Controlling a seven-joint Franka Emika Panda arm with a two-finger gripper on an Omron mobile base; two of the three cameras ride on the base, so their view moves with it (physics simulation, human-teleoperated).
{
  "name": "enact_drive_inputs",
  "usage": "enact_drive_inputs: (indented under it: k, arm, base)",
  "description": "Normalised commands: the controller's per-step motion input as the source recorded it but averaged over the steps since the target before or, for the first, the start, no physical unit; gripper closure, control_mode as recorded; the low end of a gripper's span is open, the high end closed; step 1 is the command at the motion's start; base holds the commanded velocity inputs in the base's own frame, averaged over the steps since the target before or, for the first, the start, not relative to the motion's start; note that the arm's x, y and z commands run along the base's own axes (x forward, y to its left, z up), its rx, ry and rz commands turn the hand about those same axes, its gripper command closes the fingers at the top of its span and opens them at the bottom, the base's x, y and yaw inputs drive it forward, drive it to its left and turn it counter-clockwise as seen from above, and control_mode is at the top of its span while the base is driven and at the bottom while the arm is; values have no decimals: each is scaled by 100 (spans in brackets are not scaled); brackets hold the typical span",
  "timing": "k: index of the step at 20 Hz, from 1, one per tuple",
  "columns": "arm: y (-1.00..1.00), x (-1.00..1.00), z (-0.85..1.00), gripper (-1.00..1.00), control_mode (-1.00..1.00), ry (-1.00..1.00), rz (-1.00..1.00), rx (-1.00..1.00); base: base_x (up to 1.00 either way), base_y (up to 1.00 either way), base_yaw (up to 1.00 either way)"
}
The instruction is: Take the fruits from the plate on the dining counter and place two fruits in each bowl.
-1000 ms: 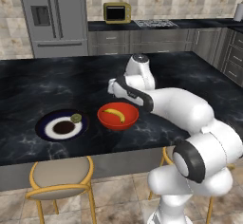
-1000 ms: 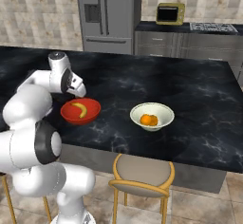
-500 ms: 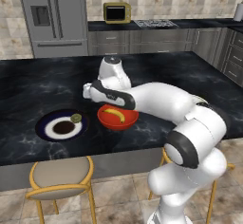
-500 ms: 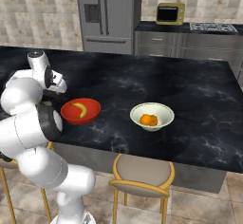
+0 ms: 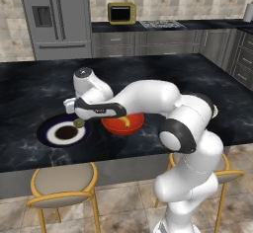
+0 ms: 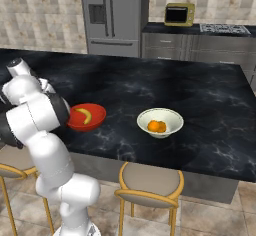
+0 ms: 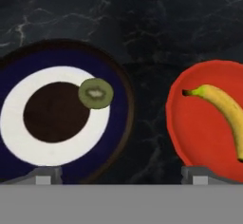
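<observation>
On the black dining counter (image 5: pixel 29 89) lies the blue-rimmed plate (image 7: pixel 19 168) (image 5: pixel 49 134). One olive-green fruit (image 7: pixel 96 93) (image 5: pixel 78 123) rests on its white ring. To the plate's right stands the red bowl (image 7: pixel 190 137) (image 5: pixel 116 127) (image 6: pixel 95 121), holding the yellow banana (image 7: pixel 223 108) (image 6: pixel 85 115). My gripper (image 7: pixel 122 175) (image 5: pixel 91 116) hovers open above the gap between plate and red bowl, holding nothing. Further right, the cream bowl (image 6: pixel 170 117) holds orange fruits (image 6: pixel 157 126).
Stools with tan seats (image 5: pixel 62 182) (image 6: pixel 150 180) stand along the counter's front edge. A steel fridge (image 5: pixel 49 19) and grey cabinets with a yellow microwave (image 5: pixel 122 13) line the back wall. My arm's white links (image 6: pixel 35 115) hide the counter's left part in the right base view.
The arm has swung left, from over the red bowl to the gap beside the plate. The jaws stayed open. Fruits and bowls have not moved.
</observation>
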Motion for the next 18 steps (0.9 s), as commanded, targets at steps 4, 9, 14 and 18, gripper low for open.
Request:
enact_drive_inputs:
  k: [4, 9, 14, 18]
  arm:
    - [27, 28, -30, -100, -100, 0, 0, -3]
    - [3, 39, -31, -100, -100, 6, 0, 0]
    - [0, 39, -37, -100, -100, 8, 0, 0]
    - [1, 45, -34, -100, -100, 6, 0, 0]
  base:
    - [0, 0, 0]
    - [0, 0, 0]
    - [0, 0, 0]
    - [0, 0, 0]
